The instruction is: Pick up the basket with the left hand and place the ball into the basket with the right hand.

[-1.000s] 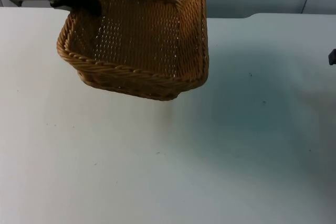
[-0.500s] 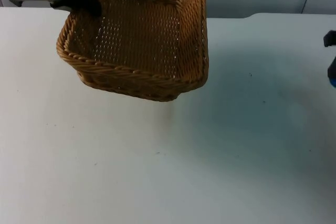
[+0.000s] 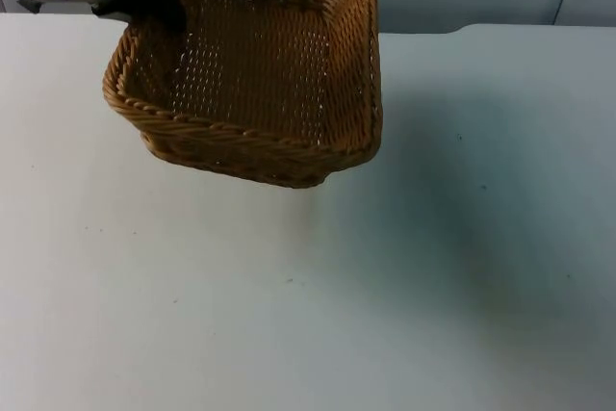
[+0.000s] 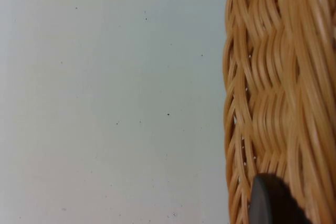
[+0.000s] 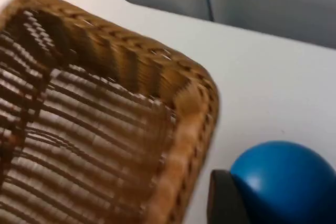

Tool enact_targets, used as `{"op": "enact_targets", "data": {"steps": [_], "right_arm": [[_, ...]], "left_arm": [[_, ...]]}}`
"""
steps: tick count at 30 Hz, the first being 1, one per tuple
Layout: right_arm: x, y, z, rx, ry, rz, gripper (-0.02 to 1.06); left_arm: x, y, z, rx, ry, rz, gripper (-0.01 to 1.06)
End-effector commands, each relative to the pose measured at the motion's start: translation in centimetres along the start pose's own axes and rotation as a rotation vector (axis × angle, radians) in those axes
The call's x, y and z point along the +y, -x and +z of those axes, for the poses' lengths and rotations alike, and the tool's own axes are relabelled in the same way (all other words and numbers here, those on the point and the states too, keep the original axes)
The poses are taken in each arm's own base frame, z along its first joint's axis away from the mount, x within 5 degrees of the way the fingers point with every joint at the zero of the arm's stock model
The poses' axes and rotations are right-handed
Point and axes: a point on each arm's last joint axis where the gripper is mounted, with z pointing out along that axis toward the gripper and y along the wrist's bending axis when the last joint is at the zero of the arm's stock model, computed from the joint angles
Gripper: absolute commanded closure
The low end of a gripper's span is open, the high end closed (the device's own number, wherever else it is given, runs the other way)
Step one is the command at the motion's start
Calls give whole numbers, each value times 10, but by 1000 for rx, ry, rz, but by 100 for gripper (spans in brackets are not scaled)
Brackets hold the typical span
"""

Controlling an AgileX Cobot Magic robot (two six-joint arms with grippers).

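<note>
Ball (image 5: 286,182), blue, smooth, likely slippery, sits clamped in your right gripper (image 5: 231,203) beside the stiff wicker basket (image 3: 255,84); left gripper (image 4: 270,203) pinches its rim.

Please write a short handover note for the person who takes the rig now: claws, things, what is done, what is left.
Left claw: shut on the basket rim, basket held above the table.
Right claw: holds the blue ball beside the basket's corner, outside it.
Done: basket lifted, ball picked up.
Left: bring the ball over the basket and let it go inside.
</note>
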Motion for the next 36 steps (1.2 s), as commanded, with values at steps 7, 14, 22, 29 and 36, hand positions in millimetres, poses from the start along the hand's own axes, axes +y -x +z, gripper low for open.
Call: {"op": "enact_targets", "data": {"steps": [7, 14, 22, 29, 36], "right_arm": [[59, 16, 25, -16, 122, -54, 105], [77, 9, 42, 5, 148, -80, 105], [79, 8, 42, 14, 153, -92, 105], [81, 9, 42, 3, 185, -81, 105], [80, 5, 51, 22, 185, -78, 98]], "left_arm": [[-4, 6, -6, -33, -25, -35, 105], [-8, 13, -8, -91, -131, -116, 105], [-3, 19, -10, -117, -188, -199, 105], [-3, 20, -11, -119, -196, -209, 105], [-4, 19, -11, -115, -207, -217, 105]]}}
